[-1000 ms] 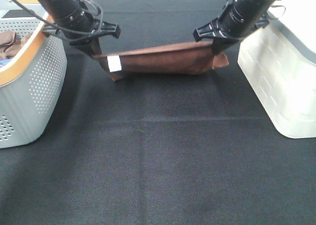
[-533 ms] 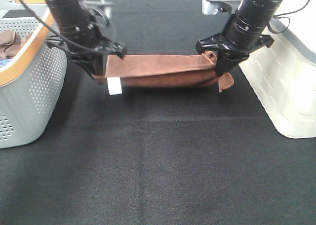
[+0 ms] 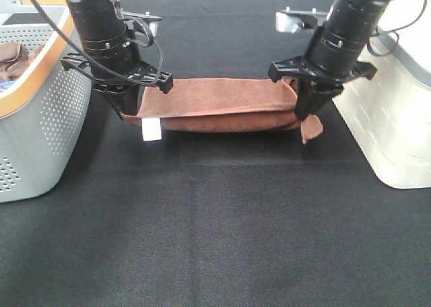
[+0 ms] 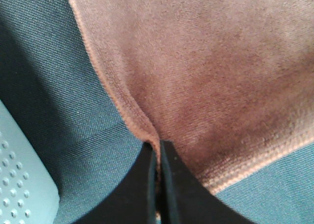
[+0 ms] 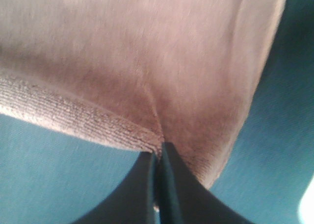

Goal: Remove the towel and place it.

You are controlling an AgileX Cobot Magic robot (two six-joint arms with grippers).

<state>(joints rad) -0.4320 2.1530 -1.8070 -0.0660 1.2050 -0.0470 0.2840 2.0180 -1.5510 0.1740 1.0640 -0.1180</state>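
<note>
The reddish-brown towel (image 3: 215,104) hangs stretched between my two grippers, low over the black mat, sagging in a fold with its small white tag (image 3: 151,129) dangling at the left end. My left gripper (image 3: 129,112) is shut on the towel's left edge; in the left wrist view the black fingers (image 4: 158,160) pinch the hem of the towel (image 4: 211,76). My right gripper (image 3: 304,110) is shut on the right edge, with a corner flap hanging below it. In the right wrist view the fingers (image 5: 158,157) clamp the towel (image 5: 137,52).
A grey perforated basket (image 3: 37,112) with an orange rim stands at the left, with brown cloth inside. A white bin (image 3: 390,112) stands at the right. The black mat (image 3: 215,233) stretches toward the front edge.
Both arms have carried the towel toward the front and lower. The towel's fold now lies closer to the mat and shows more of its top face.
</note>
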